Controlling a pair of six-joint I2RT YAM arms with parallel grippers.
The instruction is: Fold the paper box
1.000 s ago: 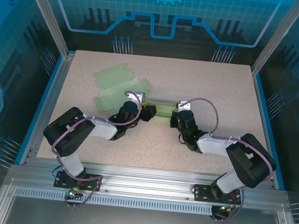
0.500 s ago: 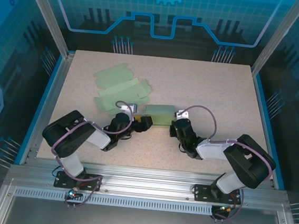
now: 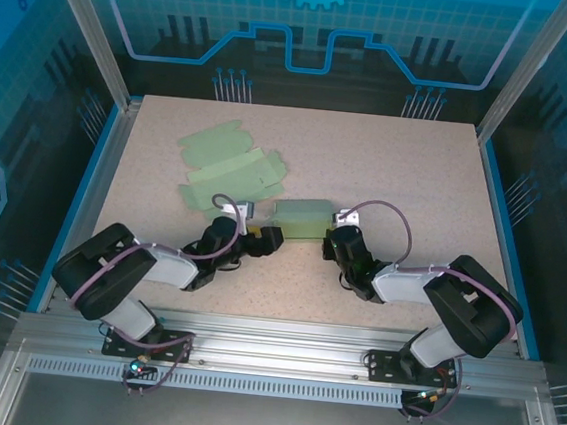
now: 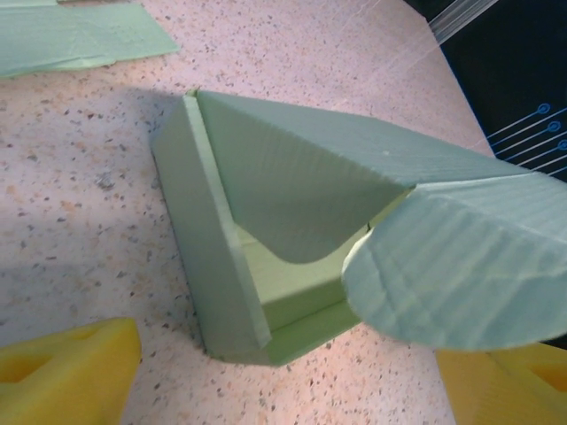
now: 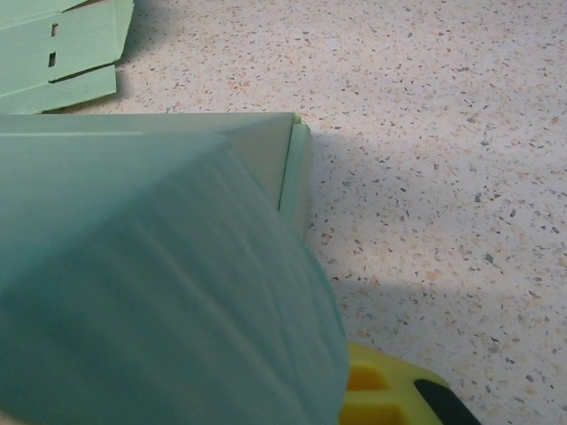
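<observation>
Currently the half-formed pale green paper box (image 3: 301,217) lies mid-frame on the speckled tabletop (image 3: 419,165). Left hand (image 3: 270,237): wide open, empty; right hand (image 3: 332,239): closed at its end. The rounded flap (image 4: 452,274) should tuck squarely against that brace.

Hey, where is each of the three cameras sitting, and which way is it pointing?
Top external: above and behind the bases, looking down on the table; left arm and right arm show, the green box between them.
Left wrist: low, facing the box's open end; its yellow fingers at the bottom corners.
Right wrist: close against a box flap; one yellow finger at the bottom.
Shared: all three see the box and the flat green sheets.
</observation>
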